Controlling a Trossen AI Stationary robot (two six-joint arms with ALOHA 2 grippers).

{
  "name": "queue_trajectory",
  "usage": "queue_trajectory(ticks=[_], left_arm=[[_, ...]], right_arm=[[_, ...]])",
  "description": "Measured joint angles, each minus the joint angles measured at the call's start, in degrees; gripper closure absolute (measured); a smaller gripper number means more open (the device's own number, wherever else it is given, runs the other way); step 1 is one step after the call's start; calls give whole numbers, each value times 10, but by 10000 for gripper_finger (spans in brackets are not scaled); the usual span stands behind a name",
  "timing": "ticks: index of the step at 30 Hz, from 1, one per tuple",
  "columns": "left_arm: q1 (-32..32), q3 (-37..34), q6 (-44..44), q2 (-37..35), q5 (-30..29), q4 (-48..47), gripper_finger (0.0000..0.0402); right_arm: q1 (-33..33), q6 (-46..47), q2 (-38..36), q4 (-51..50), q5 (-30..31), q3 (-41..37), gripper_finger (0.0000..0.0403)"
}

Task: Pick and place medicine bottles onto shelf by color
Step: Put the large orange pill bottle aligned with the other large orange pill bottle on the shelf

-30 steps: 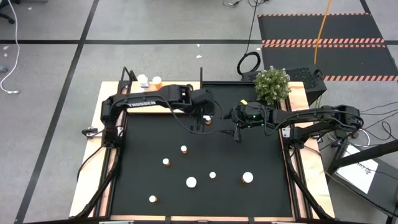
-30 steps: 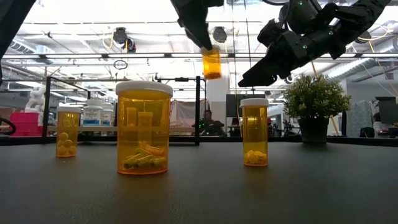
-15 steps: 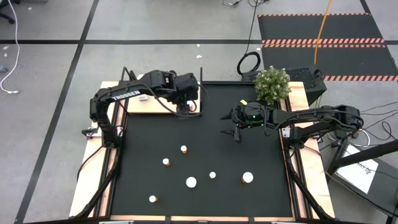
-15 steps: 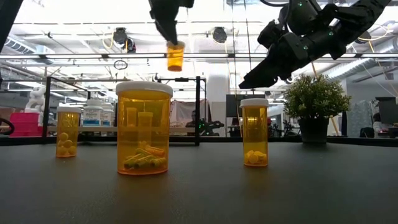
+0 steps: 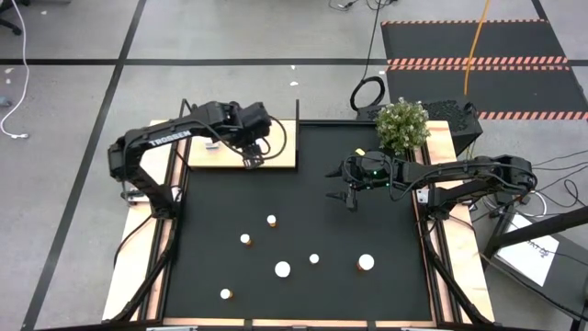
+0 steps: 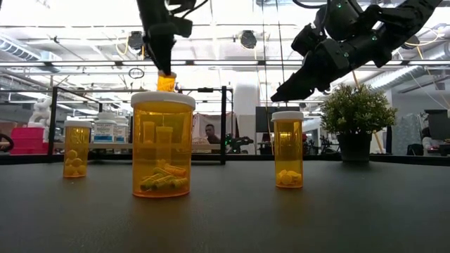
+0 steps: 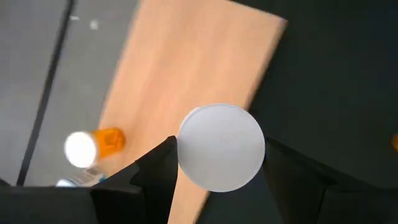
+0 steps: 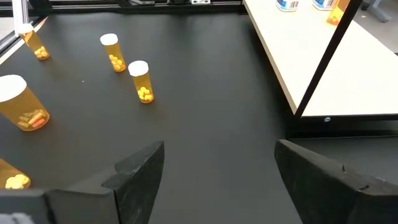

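Note:
My left gripper [image 5: 254, 156] hangs over the light-wood shelf [image 5: 280, 152] at the table's far left, shut on a small orange medicine bottle [image 6: 166, 81] with a white cap. Several more orange bottles with white caps stand upright on the black mat [image 5: 386, 230], among them a wide one [image 6: 162, 144] and a slim one [image 6: 287, 149]. Another orange bottle [image 7: 93, 146] stands on the shelf. My right gripper [image 5: 343, 195] hovers open above the mat right of centre, with nothing between its fingers. My left gripper pinches the bottle at its white-capped top [image 7: 189, 158] between its two fingers. The fingers come from above and point steeply down. The orange body [image 6: 166, 83] hangs upright below them, clear of the shelf.
Thin black posts [image 5: 297, 110] rise at the shelf's edges. A potted plant [image 5: 402, 124] stands at the far right corner. Two more bottles [image 8: 286, 5] stand on the shelf's far part. Narrow wooden strips [image 5: 124, 276] flank the mat.
My left gripper has carried the small orange bottle from above the mat's far middle toward the table's left edge, out over the shelf, and has rolled about its own axis on the way. The bottle has stayed upright and lifted clear.

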Motion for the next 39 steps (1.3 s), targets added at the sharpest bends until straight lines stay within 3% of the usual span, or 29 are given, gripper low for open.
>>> queue_trajectory(ticks=[7,17,39], left_arm=[[52,-103,-32,-53,-32,39,183],[118,-213,-51,-65,-36,130,183],[178,-285,-84,-64,-45,199,183]], right_arm=[[0,0,0,2,0,0,101],[0,0,0,2,0,0,101],[0,-2,0,2,0,0,101]])
